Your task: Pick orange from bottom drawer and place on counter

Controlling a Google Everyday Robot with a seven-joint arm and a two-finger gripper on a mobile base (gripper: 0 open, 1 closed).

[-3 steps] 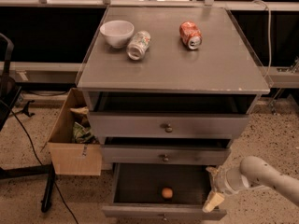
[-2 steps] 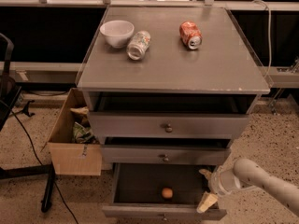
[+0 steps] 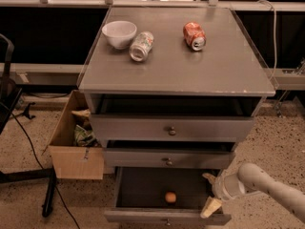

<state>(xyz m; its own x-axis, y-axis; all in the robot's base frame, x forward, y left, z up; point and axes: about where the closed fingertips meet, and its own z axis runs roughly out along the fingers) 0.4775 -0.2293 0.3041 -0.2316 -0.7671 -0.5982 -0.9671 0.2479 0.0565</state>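
Observation:
The orange [image 3: 170,197] lies on the dark floor of the open bottom drawer [image 3: 138,190], near its front middle. My gripper [image 3: 210,192] hangs over the drawer's right end, to the right of the orange and apart from it. Its two pale fingers [image 3: 211,206] are spread, with nothing between them. The white arm reaches in from the lower right. The grey counter [image 3: 176,66] tops the cabinet above.
On the counter lie a white bowl [image 3: 119,33], a silver-green can on its side [image 3: 141,45] and a red-orange can on its side [image 3: 194,36]. The two upper drawers stand slightly open. A cardboard box [image 3: 74,142] sits on the floor at the left.
My gripper has moved a little left and down, further over the bottom drawer's right end. The orange has not moved.

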